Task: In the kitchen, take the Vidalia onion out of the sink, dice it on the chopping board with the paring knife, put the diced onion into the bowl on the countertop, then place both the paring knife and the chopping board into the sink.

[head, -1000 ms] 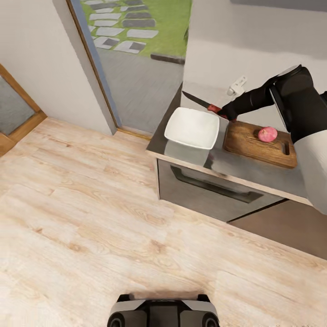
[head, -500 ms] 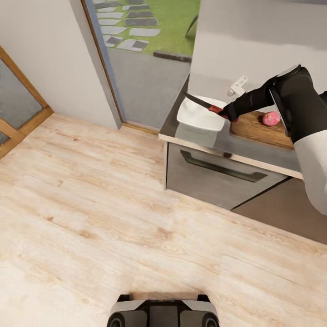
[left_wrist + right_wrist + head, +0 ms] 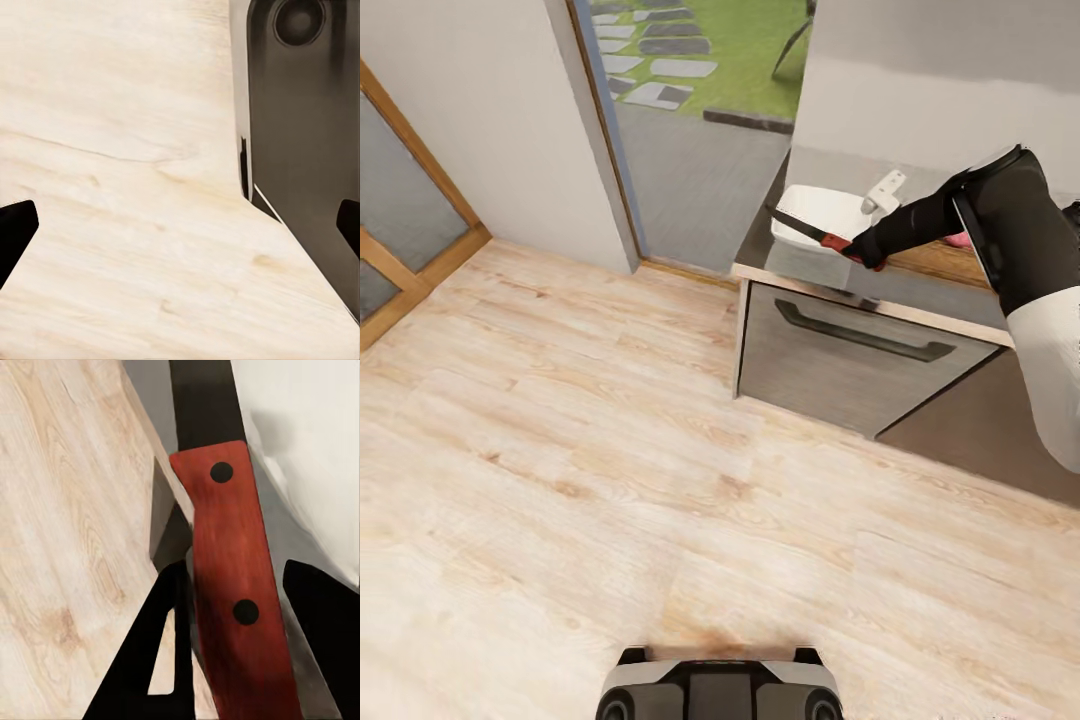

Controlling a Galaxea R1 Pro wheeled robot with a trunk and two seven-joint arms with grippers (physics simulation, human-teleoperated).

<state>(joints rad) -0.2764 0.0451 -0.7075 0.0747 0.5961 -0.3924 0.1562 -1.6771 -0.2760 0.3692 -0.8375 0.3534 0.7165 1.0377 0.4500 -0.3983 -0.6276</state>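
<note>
My right gripper (image 3: 863,248) is shut on the red handle of the paring knife (image 3: 812,230), holding it level above the countertop (image 3: 800,268). The dark blade points out over the near side of the white bowl (image 3: 826,210). In the right wrist view the knife handle (image 3: 229,562) is clamped between both fingers (image 3: 171,637). My forearm covers most of the chopping board (image 3: 945,262) and all but a pink edge of the Vidalia onion (image 3: 960,240). The sink is out of view. My left gripper (image 3: 180,229) hangs open over the floor beside my base.
A dark cabinet front with a long handle (image 3: 855,335) stands below the worktop. A glass door (image 3: 660,120) opens onto a patio and lawn left of the counter's end. Pale wood floor (image 3: 610,480) spreads in front of my base (image 3: 720,685).
The whole view has shifted, so the counter now sits higher and further right in the picture and looks farther off. The knife stays in my right gripper. More of the board and onion is hidden.
</note>
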